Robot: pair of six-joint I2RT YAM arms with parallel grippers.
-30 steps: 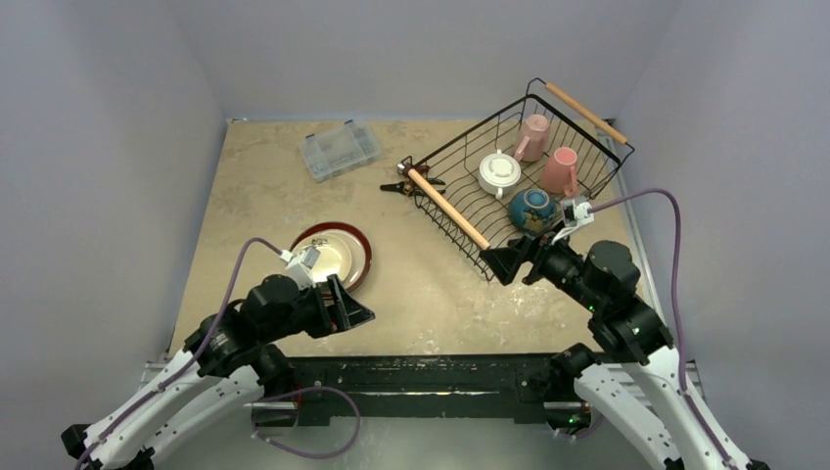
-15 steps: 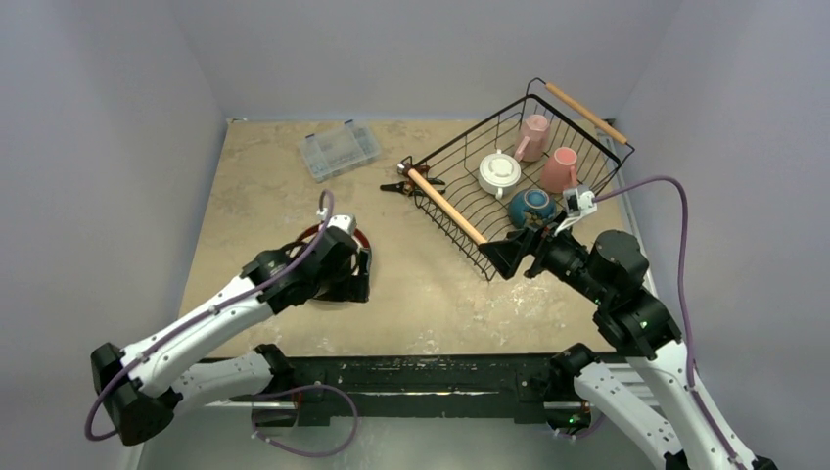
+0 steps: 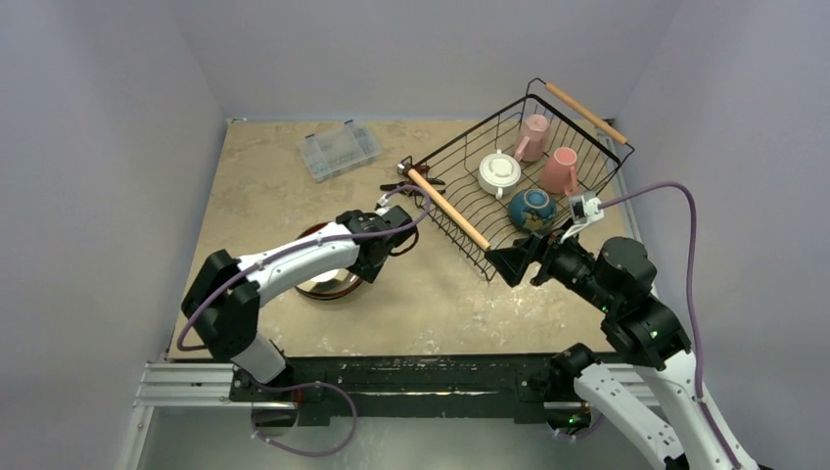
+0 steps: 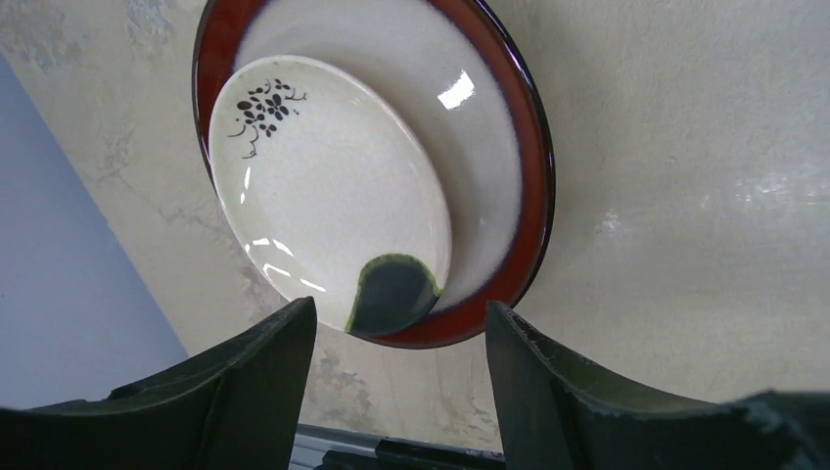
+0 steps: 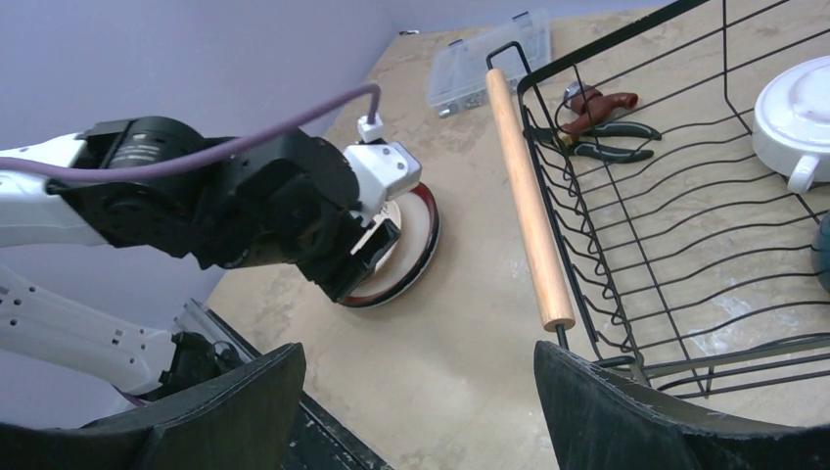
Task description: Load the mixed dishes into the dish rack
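The large red-rimmed plate (image 3: 345,291) lies on the table left of centre, and the cream plate (image 4: 323,196) rests inside it (image 4: 489,127). My left gripper (image 3: 370,257) hangs over the plates' right edge, pointing back at the near side. It is open and empty (image 4: 399,323), with the red rim just beyond its tips. The dish rack (image 3: 468,143) stands at the back right and holds two pink mugs (image 3: 533,135) (image 3: 561,168), the white two-handled cup (image 3: 500,173) and the blue bowl (image 3: 531,208). My right gripper (image 3: 499,262) is open above the table by the rack's near corner (image 5: 416,362).
A clear plastic compartment box (image 3: 340,150) sits at the back of the table. A small black-and-red hand tool (image 3: 403,181) lies just left of the rack's wooden handle (image 3: 447,208). The table's near edge and a black rail run under both arms.
My left arm swung out from the near edge, across the plates, and now reaches over them from the rack side. Its jaws have narrowed a little. The right arm has barely moved.
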